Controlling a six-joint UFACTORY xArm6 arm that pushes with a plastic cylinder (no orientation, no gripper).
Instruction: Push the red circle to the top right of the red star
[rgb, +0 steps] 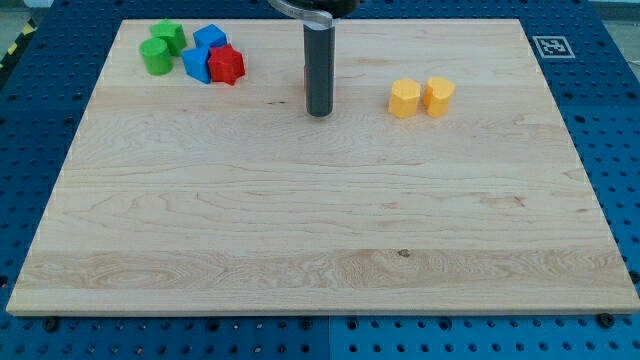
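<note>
The red star (227, 65) lies at the view's top left, touching a blue block (197, 63). My rod comes down from the view's top centre, and my tip (319, 113) rests on the board, well to the right of the star. Only a thin red sliver (306, 80) shows at the rod's left edge, just above the tip. This is the red circle, mostly hidden behind the rod. It appears to touch the rod.
A second blue block (210, 38) and two green blocks (168, 36) (155, 56) cluster with the star. Two yellow blocks (404, 99) (438, 95) sit side by side right of my tip. The wooden board (320, 250) has a marker tag (548, 45) at its top right corner.
</note>
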